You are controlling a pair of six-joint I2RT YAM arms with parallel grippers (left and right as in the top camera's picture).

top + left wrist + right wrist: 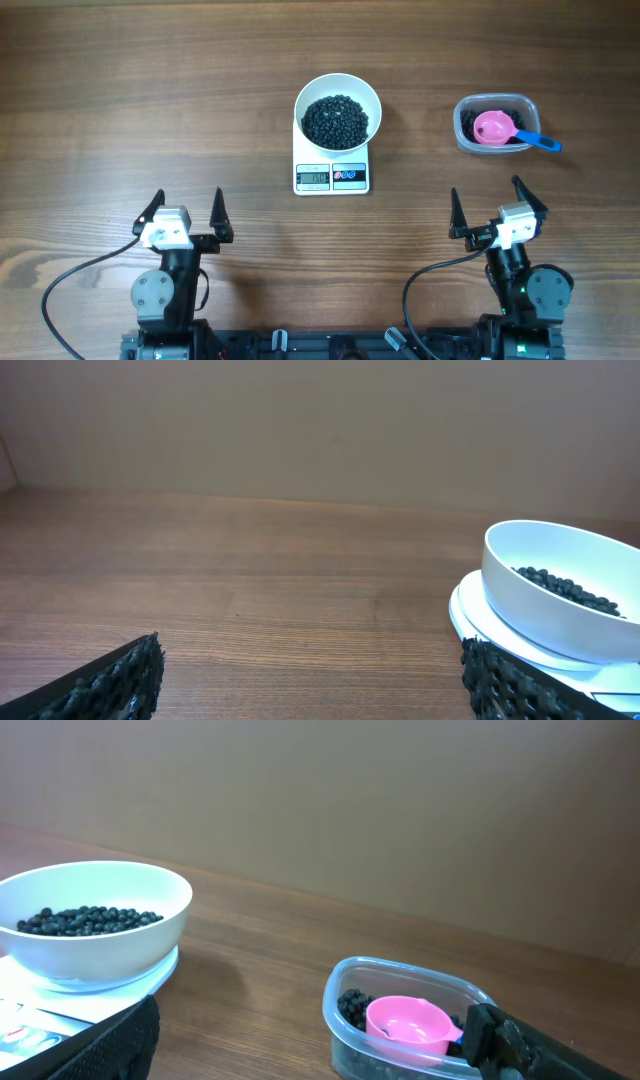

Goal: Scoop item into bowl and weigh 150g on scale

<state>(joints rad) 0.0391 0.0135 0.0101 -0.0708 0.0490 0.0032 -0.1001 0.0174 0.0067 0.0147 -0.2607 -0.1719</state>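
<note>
Now you are looking down on a brown wooden table (150, 80) that fills the whole view. Two black arms stand at its near edge, one at the left and one at the right, well apart.

The left gripper (189, 198) has its two fingers spread wide, with nothing between them, over bare wood. The right gripper (486, 190) is spread just as wide and also holds nothing.

Toward the far side, near the middle, sits a small white scale (331, 178). Its display and buttons face you, but the digits are too small to read. A round white bowl (303, 100) rests on the far part of the scale.

To the right of the bowl, and apart from it, stands a clear plastic tub (462, 125) with rounded corners. A pink scoop (493, 128) lies inside it, its blue handle poking out over the right rim.

Tiny round black beans (336, 121) form a dark heap in the bowl, below its rim. A few more lie in the tub, around the scoop.
</note>
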